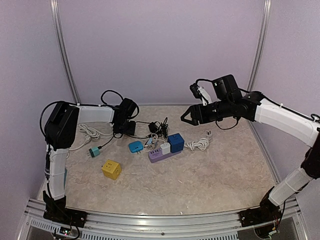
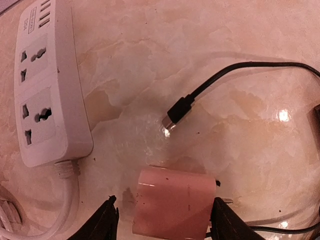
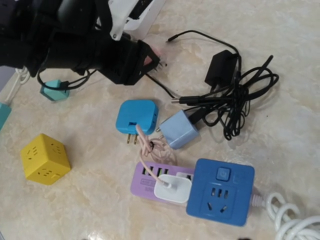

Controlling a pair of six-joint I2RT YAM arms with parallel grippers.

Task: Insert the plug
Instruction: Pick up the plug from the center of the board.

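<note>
- Left arm: elbow up high, forearm stretched flat toward the back, wrist tipped down so the left gripper (image 2: pixel 165 201) is right at the marbled tabletop (image 2: pixel 210 45).
- Its jaws sit either side of the pink boxy plug adapter (image 2: pixel 172 210), lying near the white plastic power strip (image 2: pixel 45 85). It's not actually pinched yet.
- Right arm reaches in leftward, and the right gripper (image 1: pixel 186 116) hovers over the table, jaws apart, empty.

Lying left of the power strip (image 3: pixel 147 180): cube socket (image 3: pixel 45 159). Sitting on the strip: small charger (image 3: pixel 172 190) beside socket block (image 3: pixel 220 196). Lying just behind: flat adapter (image 3: pixel 136 116), boxy adapter (image 3: pixel 179 131), then tangled cables (image 3: pixel 240 95).
</note>
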